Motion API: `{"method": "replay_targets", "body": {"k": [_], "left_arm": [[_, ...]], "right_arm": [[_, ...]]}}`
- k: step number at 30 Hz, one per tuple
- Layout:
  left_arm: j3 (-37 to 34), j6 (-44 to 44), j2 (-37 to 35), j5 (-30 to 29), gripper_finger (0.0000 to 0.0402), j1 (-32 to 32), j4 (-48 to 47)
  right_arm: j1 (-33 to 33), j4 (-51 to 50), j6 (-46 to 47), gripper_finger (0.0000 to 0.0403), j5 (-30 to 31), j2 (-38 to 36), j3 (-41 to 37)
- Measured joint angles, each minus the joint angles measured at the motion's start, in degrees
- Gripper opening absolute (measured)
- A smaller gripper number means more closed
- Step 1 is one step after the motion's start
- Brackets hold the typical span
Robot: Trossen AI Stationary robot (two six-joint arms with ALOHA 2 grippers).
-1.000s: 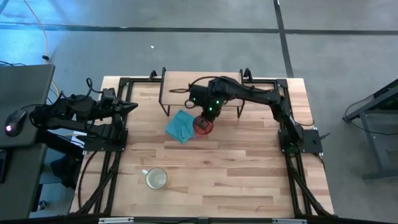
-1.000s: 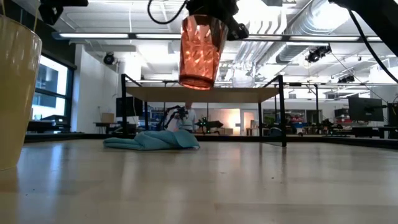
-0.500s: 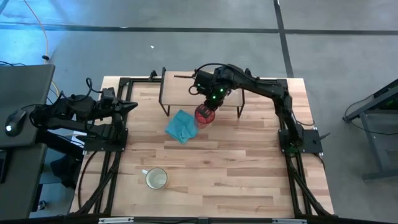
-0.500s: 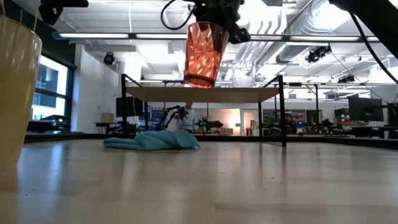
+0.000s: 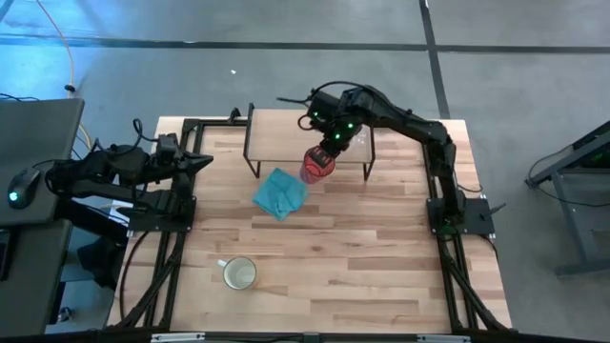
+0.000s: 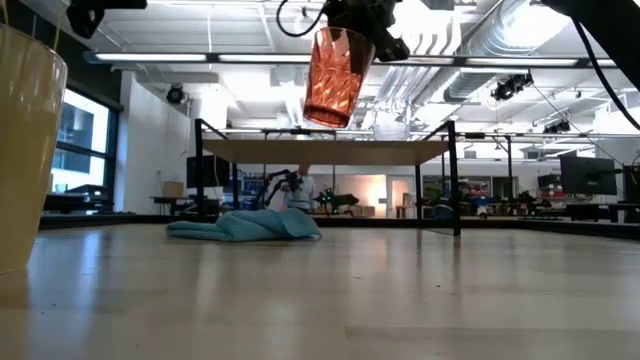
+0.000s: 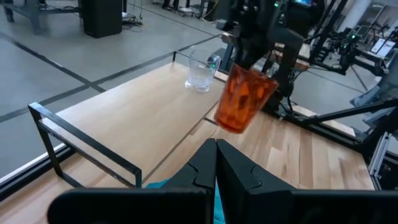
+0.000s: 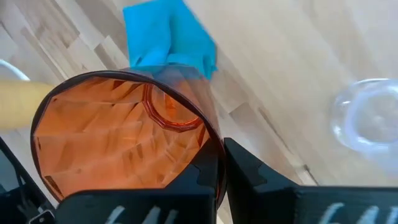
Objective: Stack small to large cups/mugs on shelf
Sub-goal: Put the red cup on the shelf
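The red tumbler (image 5: 319, 164) hangs in my right gripper (image 5: 330, 145), over the near edge of the light-wood shelf (image 5: 276, 133); in the low view the red tumbler (image 6: 333, 75) has its base above the shelf board (image 6: 400, 150). The small clear glass cup (image 7: 200, 70) stands upright on the shelf; the right wrist view shows the glass cup (image 8: 367, 121) past the tumbler. The cream-yellow mug (image 5: 239, 274) stands on the table's near left part. My left gripper (image 5: 202, 164) waits shut at the table's left edge. My right gripper holds the red tumbler by its rim (image 8: 213, 163), with one finger inside the cup and one finger (image 8: 261, 186) outside its wall. The fingers come from above, pointing down. The tumbler is lifted clear, mouth up, and hangs tilted below the fingers.
A crumpled teal cloth (image 5: 279, 192) lies on the table just in front of the shelf, left of the tumbler. The shelf stands on thin black legs (image 6: 455, 190) at the table's far side. Bare wood lies between cloth and mug.
My right gripper has risen and moved toward the far edge, carrying the tumbler from above the cloth's right side up to the shelf's near edge. The tumbler has tipped further off vertical on the way. The hold has stayed shut.
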Motion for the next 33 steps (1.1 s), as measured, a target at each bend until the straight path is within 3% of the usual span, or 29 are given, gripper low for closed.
{"method": "replay_targets", "body": {"k": [33], "left_arm": [[0.0, -1.2, 13.9, 0.0, 0.0001, 0.0, 8.9]], "right_arm": [[-9.6, 7.7, -12.4, 0.0000, 1.0, -0.8, 0.0]]}}
